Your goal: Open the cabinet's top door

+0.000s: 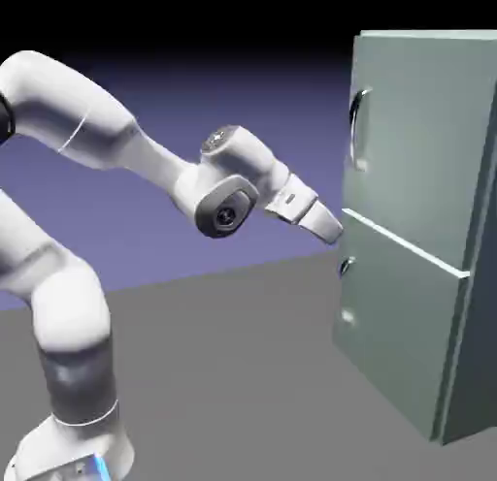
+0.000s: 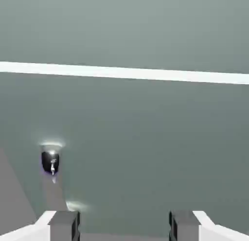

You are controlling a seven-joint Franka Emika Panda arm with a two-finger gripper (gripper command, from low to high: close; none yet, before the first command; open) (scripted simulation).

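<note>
From my station, the cabinet stood at the right of the exterior view, a tall grey-green box resting on the grey floor. Its top door was flush with the cabinet front, closed as far as I could see, with its curved dark bar handle near the door's left edge, up high. Below a pale seam sat the lower door, carrying a small handle near its upper left corner.

The arm rose from the lower left and stretched toward the cabinet. The gripper hung just in front of the seam between the two doors, angled slightly downward, well below the bar handle and just above the lower door's small handle. I could not tell whether it touched the cabinet front.

In the hand view, the fingers stood apart at the bottom edge, released, with nothing between them. The lower door filled most of that picture, with the pale seam crossing it higher up. The small handle showed dark and shiny at the left, above and slightly left of the left finger, apart from it.
</note>
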